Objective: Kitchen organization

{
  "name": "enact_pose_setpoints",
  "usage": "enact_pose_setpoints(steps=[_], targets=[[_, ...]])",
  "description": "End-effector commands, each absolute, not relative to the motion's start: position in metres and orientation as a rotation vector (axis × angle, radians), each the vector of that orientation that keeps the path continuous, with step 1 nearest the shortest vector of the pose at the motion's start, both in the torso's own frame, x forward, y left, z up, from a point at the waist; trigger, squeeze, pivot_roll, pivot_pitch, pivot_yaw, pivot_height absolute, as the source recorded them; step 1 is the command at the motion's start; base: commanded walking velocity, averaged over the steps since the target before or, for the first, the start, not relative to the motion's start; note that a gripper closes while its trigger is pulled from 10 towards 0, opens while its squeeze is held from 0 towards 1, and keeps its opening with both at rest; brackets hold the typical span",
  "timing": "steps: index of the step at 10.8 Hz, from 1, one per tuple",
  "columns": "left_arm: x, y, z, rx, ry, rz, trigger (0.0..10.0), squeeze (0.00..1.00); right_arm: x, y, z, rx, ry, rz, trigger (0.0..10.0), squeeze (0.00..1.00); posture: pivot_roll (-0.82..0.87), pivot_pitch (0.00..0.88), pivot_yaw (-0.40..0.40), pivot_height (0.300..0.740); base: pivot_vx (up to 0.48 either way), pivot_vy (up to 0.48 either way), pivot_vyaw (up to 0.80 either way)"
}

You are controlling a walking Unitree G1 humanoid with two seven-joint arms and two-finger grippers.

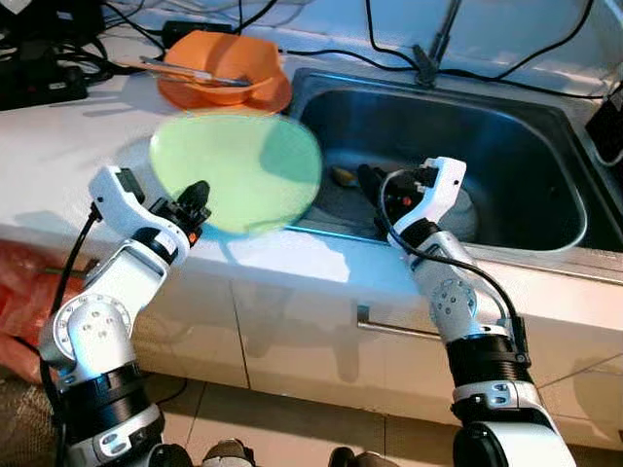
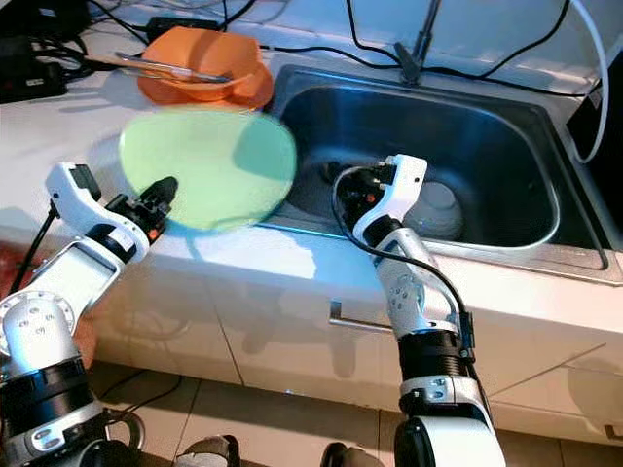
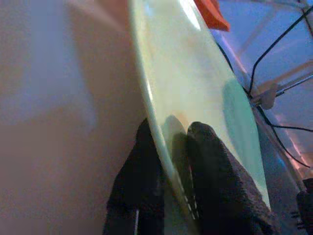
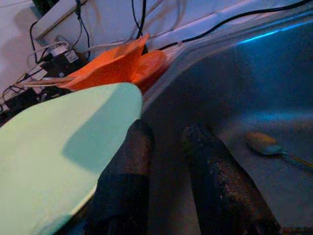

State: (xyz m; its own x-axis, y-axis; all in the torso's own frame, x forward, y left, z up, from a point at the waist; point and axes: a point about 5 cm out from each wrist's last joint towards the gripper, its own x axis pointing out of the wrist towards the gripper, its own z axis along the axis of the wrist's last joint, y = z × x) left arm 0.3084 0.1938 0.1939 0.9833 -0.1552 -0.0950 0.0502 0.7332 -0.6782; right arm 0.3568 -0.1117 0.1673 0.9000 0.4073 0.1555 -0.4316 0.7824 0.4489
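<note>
A pale green round plate (image 1: 238,167) hangs tilted above the white counter, its right edge over the sink's left rim. My left gripper (image 1: 198,206) is shut on the plate's near edge; the left wrist view has a black finger (image 3: 215,166) on each face of the plate (image 3: 195,83). Over the sink's front left part my right gripper (image 1: 372,183) is open and holds nothing, just right of the plate. Its fingers (image 4: 220,181) point about level, toward the plate's side.
The steel sink (image 1: 526,146) holds a white bowl (image 2: 436,209) and a small yellowish spoon (image 4: 266,143). An orange bowl (image 1: 222,70) with utensils across it stands at the counter's back. Black cables and a power strip (image 1: 44,73) lie behind it. White cabinet fronts (image 1: 321,341) stand below.
</note>
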Motion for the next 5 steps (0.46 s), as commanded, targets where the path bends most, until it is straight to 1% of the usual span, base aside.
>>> enact_pose_setpoints(steps=[1,5], targets=[[0.306,0.188,0.19,-0.732,0.17,-0.116,0.0,0.0,0.359,-0.116,0.177,0.49,-0.085,0.45,10.0,0.0,0.15,0.127,-0.078,0.74,0.0,0.0,0.0],[0.309,0.175,0.199,-0.72,0.104,-0.157,0.0,0.0,0.36,-0.117,0.177,0.49,-0.081,0.443,10.0,0.0,0.15,0.12,-0.08,0.74,0.0,0.0,0.0]])
